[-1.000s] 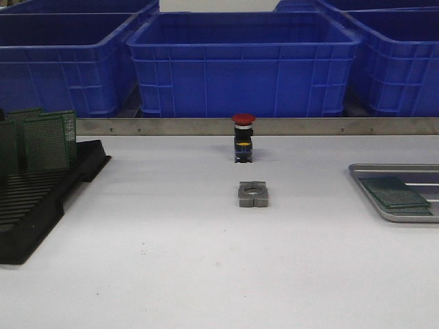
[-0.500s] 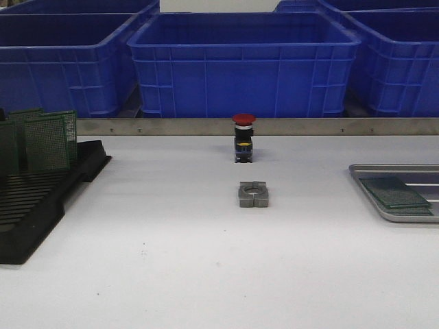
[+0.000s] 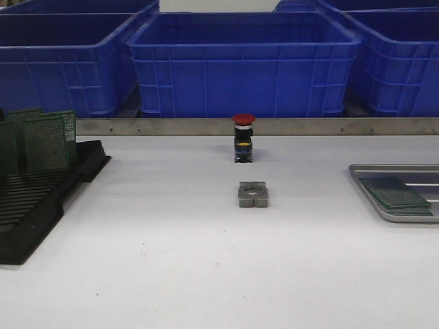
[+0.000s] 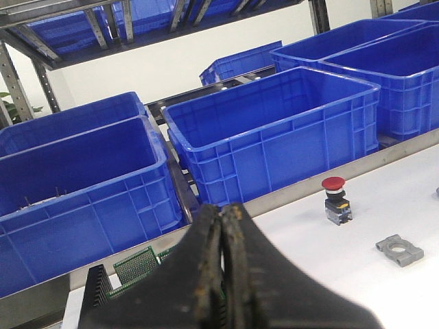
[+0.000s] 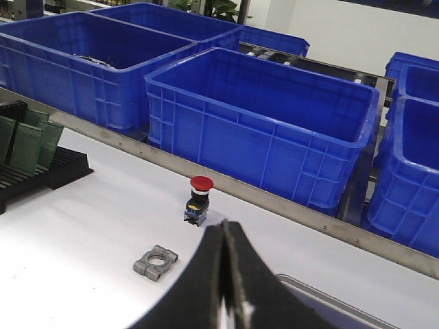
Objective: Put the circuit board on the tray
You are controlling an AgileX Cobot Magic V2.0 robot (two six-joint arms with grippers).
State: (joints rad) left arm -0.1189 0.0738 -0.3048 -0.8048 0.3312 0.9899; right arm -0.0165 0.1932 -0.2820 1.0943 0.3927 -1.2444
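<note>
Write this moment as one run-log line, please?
left gripper: shut, empty | right gripper: shut, empty | tray: holds circuit boards | rack: boards upright

chg: none vis | boards on tray same

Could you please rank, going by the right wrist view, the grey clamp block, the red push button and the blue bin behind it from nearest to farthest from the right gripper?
From the right gripper:
1. Grey clamp block, on the white table, closest.
2. Red push button, farther back, toward the metal rail.
3. Blue bin, beyond the rail, farthest.
</note>
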